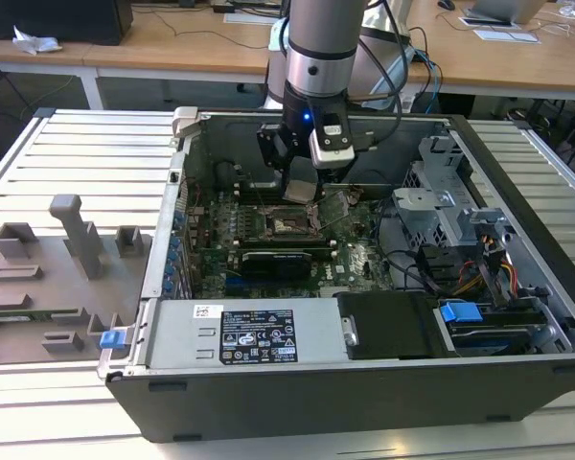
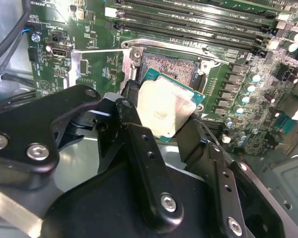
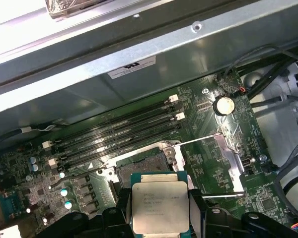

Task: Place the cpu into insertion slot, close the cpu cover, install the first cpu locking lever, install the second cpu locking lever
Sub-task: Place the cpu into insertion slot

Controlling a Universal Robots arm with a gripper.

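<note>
Claw (image 2: pixel 161 119): I had it clamped on the chip (image 3: pixel 159 203) by two sides
Chip: held above the open socket (image 3: pixel 141 166), not seated
Cover (image 3: pixel 228 148): swung open beside the socket
Risk: I judged a skewed descent could bend socket pins

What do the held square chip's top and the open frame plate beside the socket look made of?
The small square cpu has a matte silvery-beige top, seemingly metal: dull sheen, over a teal board-like edge. The thin silver-grey cpu cover, standing open, looks like bare sheet metal: bright reflective face.
</note>
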